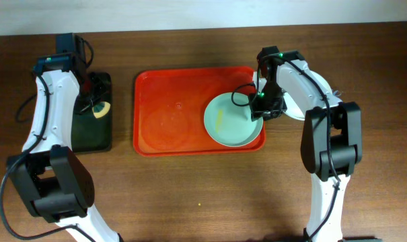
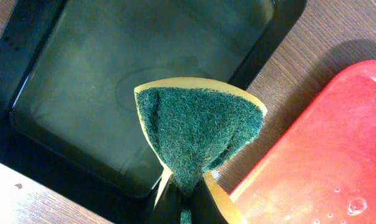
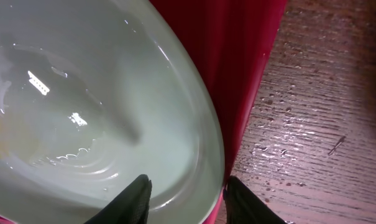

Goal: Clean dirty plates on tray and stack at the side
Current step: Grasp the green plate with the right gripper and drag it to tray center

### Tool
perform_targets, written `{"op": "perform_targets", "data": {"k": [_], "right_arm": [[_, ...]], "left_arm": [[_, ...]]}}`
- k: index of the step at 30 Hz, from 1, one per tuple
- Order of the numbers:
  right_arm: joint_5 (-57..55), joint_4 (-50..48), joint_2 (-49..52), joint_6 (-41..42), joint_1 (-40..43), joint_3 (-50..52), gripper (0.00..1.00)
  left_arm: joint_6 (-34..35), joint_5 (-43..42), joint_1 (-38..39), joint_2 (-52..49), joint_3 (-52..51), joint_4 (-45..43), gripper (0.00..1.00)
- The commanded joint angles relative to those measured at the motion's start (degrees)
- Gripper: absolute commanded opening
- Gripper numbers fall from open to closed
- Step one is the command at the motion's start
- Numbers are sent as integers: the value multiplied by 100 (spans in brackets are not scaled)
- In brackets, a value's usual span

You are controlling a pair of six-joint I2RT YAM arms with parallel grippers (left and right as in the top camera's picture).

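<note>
A pale mint plate [image 1: 231, 121] with a yellowish smear lies in the right end of the red-orange tray [image 1: 169, 114]. My right gripper [image 1: 265, 107] is open and straddles the plate's right rim and the tray's edge. In the right wrist view one finger is over the wet plate [image 3: 82, 106] and the other outside the tray [image 3: 243, 56], with the gripper [image 3: 188, 202] apart. Another pale plate [image 1: 292, 113] shows right of the tray, mostly hidden by the right arm. My left gripper [image 2: 184, 202] is shut on a green and yellow sponge [image 2: 197, 130].
A black tray [image 1: 95, 134] stands left of the red tray, and the sponge [image 1: 100, 109] hangs above it; it also shows in the left wrist view [image 2: 82, 74]. The wooden table right of the tray [image 3: 324, 124] is wet with droplets.
</note>
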State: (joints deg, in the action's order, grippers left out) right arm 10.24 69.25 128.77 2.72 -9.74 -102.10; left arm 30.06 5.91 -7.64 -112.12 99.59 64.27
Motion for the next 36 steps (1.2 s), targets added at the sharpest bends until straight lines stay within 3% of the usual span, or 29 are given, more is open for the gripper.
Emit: {"op": "perform_targets", "data": {"k": [1,7,10,14,23,30,34,36], "right_arm": [[564,243,17,76,-151,-361,40],[507,382,20,74,-151,-439,42],[-195,378,20,269,-151,-417,42],[-330,328,31,269,-151,-352,42],[-44,15,31,267,-157,20,42],[1128,-713,31,275,-686,177,40],[-345,-859,31,1303,-769,177,39],[-341,-870,31,1303,-629,177,47]], "left_arm": [[33,-59,-24,-28,-28,-13,0],[33,-59,-24,-28,-28,-13,0],[33,-59,-24,-28,-28,-13,0],[33,-61,-24,-28,-28,-11,0],[33,-61,-26,-28,-28,-13,0],[33,-61,-24,-28,-28,-15,0],[31,-61,-26,-28,-28,-9,0],[31,-61,-24,-28,-28,-13,0]]}}
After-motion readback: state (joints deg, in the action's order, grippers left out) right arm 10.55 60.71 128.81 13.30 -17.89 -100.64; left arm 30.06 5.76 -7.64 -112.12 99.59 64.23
